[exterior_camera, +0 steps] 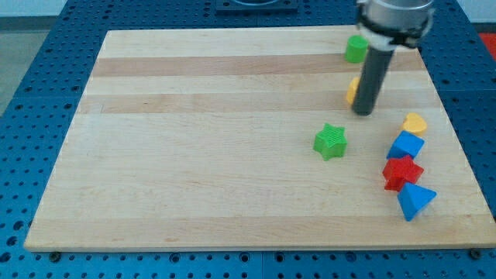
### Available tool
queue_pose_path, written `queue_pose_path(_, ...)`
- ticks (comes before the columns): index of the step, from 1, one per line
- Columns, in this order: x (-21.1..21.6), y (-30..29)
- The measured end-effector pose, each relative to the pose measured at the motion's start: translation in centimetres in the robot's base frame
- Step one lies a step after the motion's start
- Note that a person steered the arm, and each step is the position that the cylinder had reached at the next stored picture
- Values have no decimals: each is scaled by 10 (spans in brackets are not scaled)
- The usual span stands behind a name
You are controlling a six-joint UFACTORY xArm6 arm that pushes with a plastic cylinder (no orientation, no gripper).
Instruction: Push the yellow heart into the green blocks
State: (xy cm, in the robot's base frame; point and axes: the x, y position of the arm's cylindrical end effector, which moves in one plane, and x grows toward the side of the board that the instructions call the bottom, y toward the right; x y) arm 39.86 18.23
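The yellow heart [415,123] lies near the board's right edge. A green star [331,141] sits to its left, right of the board's middle. A green block [356,49] sits near the view's top right. My tip [363,113] is on the board between the two green blocks, above and to the right of the star and well left of the yellow heart. The rod hides most of another yellow block [352,91], whose shape I cannot make out.
Below the yellow heart a blue block [405,145], a red star [402,172] and a blue triangle [416,200] form a tight column near the right edge. The wooden board [194,155] lies on a blue perforated table.
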Motion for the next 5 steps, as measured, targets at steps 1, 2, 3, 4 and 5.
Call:
queue_pose_path(1,13,41)
queue_pose_path(2,39,69)
queue_pose_path(3,83,39)
queue_pose_path(4,96,-8)
queue_pose_path(5,96,-38)
